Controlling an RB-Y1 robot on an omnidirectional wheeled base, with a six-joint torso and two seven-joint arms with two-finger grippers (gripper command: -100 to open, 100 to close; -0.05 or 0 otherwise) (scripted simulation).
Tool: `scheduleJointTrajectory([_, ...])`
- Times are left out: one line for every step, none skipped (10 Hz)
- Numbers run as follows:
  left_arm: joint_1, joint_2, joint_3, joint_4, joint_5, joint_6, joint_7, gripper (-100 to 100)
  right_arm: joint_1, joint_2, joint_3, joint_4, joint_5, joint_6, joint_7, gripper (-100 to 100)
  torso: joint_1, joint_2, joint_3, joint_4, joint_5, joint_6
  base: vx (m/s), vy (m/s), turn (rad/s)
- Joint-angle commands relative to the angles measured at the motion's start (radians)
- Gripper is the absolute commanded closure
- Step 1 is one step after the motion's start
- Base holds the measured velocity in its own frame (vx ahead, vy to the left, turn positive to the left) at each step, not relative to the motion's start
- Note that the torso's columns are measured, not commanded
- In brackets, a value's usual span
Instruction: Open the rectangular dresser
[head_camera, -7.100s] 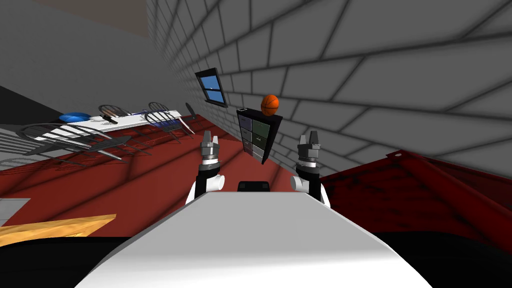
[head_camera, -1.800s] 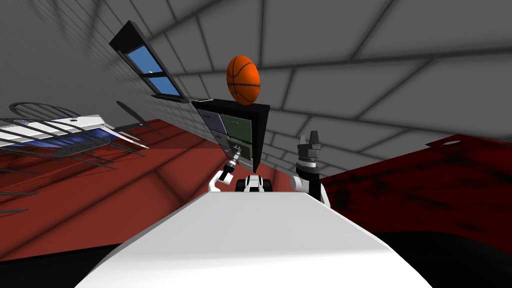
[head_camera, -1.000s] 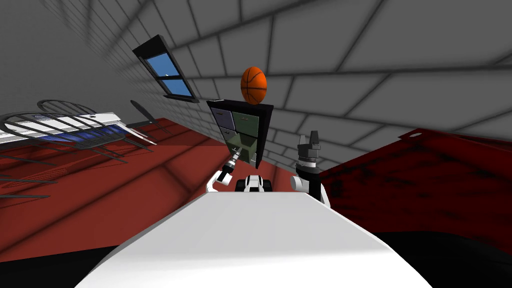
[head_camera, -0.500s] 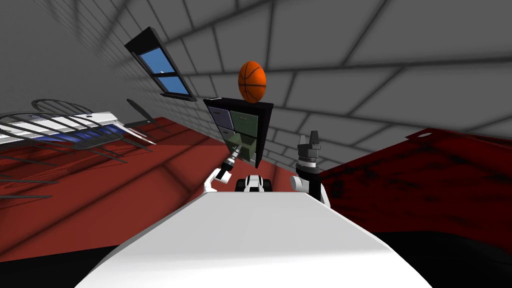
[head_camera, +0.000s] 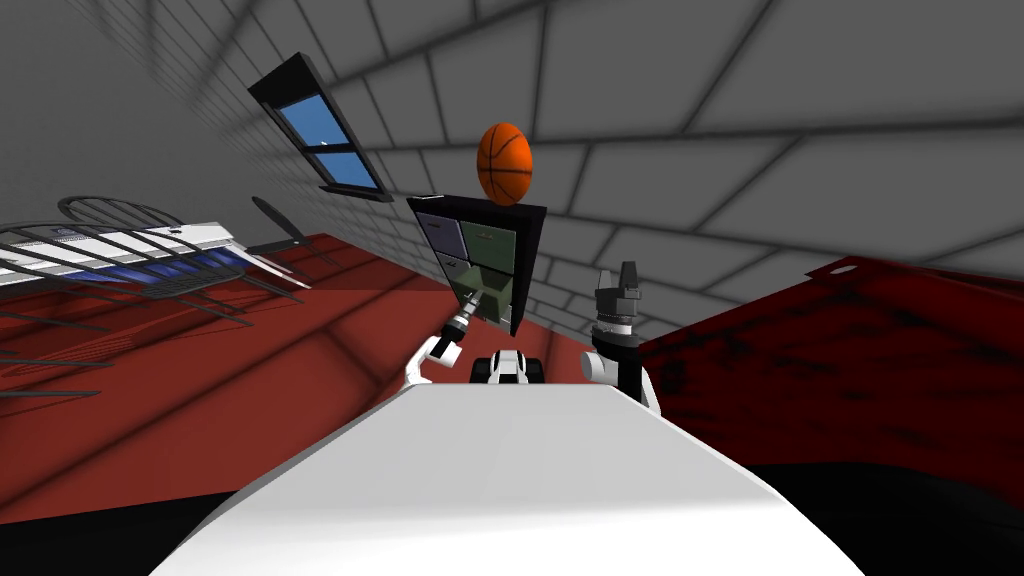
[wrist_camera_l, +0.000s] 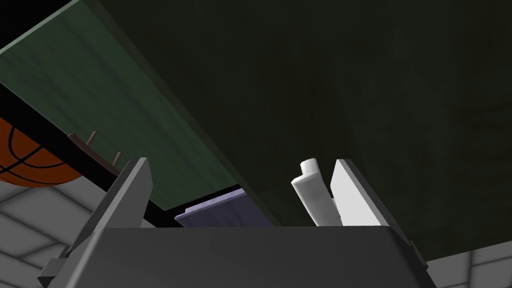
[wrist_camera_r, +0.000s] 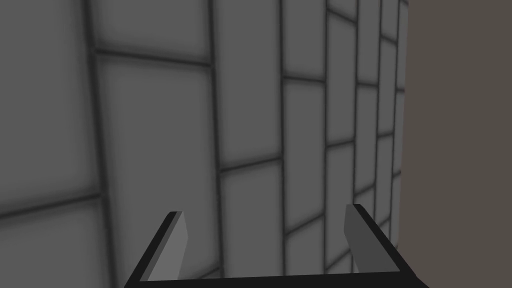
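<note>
Robot's rolled right up to the dresser (head_camera: 528, 265) by the brick wall (head_camera: 750, 100), basketball (head_camera: 503, 163) on top. Left gripper (wrist_camera_l: 242, 164) is spread wide, white drawer handle (wrist_camera_l: 312, 192) between its blades, unclamped; right gripper (head_camera: 625, 275) is spread too, raised.

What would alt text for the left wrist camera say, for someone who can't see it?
The left hand, fingers open, is up against a dark green drawer front, with a white handle just inside one finger. An orange basketball shows beyond the black edge of the dresser.
</note>
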Motion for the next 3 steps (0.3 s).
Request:
scheduleJointTrajectory([0.001, 0.000, 0.000, 0.001, 0.000, 0.001, 0.000, 0, 0.000, 0.000, 0.000, 0.000, 0.000, 0.000, 0.000, 0, 0.000, -0.001, 0.000, -0.001, 0.000, 0.000, 0.000, 0.000, 0.000])
scheduleJointTrajectory([0.001, 0.000, 0.000, 0.001, 0.000, 0.001, 0.000, 0, 0.000, 0.000, 0.000, 0.000, 0.000, 0.000, 0.000, 0, 0.000, -0.001, -0.001, -0.001, 0.000, 0.000, 0.000, 0.000, 0.000])
scheduleJointTrajectory([0.001, 0.000, 0.000, 0.002, 0.000, 0.002, 0.000, 0, 0.000, 0.000, 0.000, 0.000, 0.000, 0.000, 0.000, 0, 0.001, -0.001, -0.001, -0.001, 0.001, 0.000, 0.000, 0.000, 0.000])
